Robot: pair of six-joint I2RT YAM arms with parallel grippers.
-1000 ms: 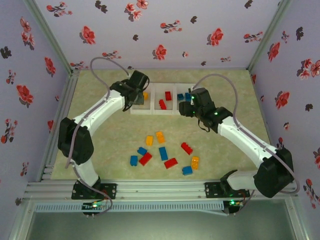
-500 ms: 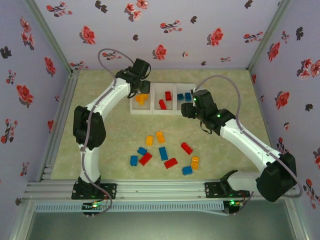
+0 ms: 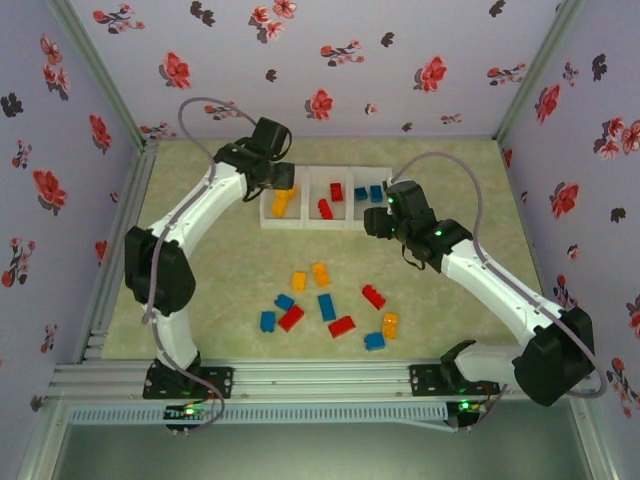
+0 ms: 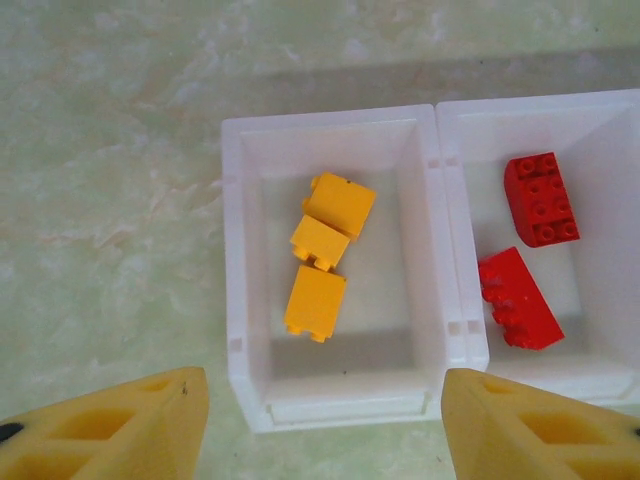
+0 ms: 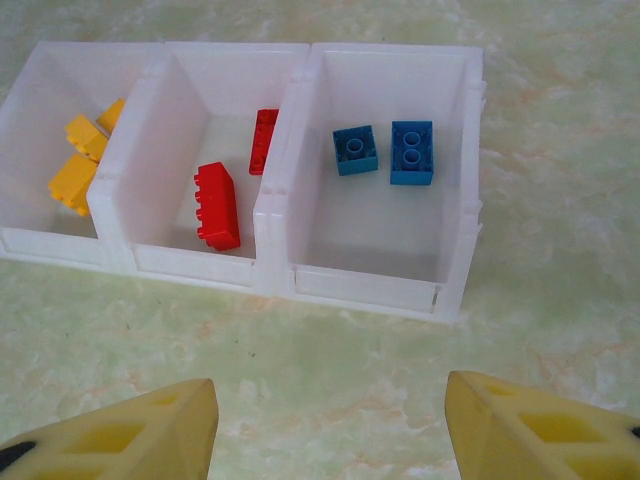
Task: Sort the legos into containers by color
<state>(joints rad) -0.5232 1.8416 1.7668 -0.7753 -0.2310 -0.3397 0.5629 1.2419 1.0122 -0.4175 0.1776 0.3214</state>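
Note:
The containers [image 3: 300, 222] are three joined white bins at the back of the table. The left bin [image 4: 235, 300] holds three orange legos [image 4: 316, 303]. Two red legos [image 4: 540, 198] lie in the middle bin [image 5: 140, 255], and two blue legos [image 5: 411, 152] in the right bin [image 5: 455, 250]. My left gripper [image 4: 320, 388] hangs open over the left bin's near wall, nothing between its fingers. In front of the right bin my right gripper [image 5: 330, 385] is open above bare table. From above, the left gripper [image 3: 275, 180] and right gripper [image 3: 375, 218] flank the row.
Several loose legos lie mid-table: orange [image 3: 298, 281], blue [image 3: 326, 306] and red [image 3: 341, 326] among them. The enclosure's flowered walls stand close on three sides. A metal rail [image 3: 320, 378] with the arm bases runs along the near edge.
The left gripper has gone from partly open to wider open over the left bin, and the left arm has swung and re-posed. The right arm has hardly moved.

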